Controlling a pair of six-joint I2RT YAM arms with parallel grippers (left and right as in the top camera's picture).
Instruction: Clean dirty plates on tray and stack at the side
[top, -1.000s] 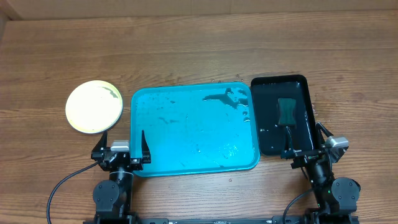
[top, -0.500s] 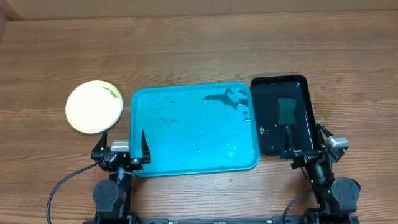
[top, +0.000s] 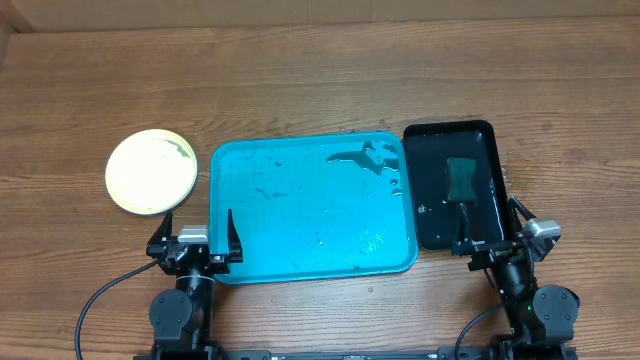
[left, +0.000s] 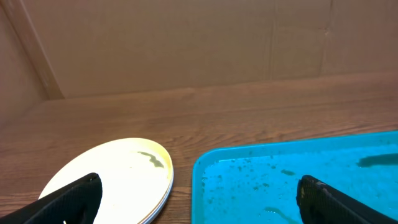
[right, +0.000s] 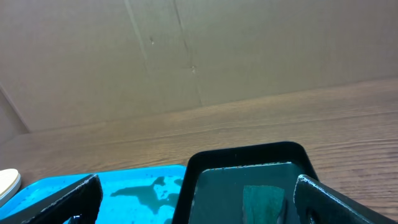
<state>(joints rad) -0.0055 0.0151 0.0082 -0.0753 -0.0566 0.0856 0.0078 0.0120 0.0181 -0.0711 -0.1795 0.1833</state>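
Note:
The plates (top: 150, 171) are stacked on the wood left of the tray; the top one is white with a dark smear near its far edge. The stack also shows in the left wrist view (left: 115, 177). The turquoise tray (top: 230, 180) lies mid-table, wet-streaked, with no plate on it; it also shows in the left wrist view (left: 267, 180) and the right wrist view (right: 124, 190). My left gripper (top: 195, 238) is open and empty at the tray's near left corner. My right gripper (top: 490, 233) is open and empty at the black tray's near edge.
A glossy black tray (top: 495, 150) stands right of the turquoise tray and holds water and a green sponge (top: 461, 178); both show in the right wrist view, tray (right: 205, 163) and sponge (right: 264, 202). A cardboard wall rises behind the table.

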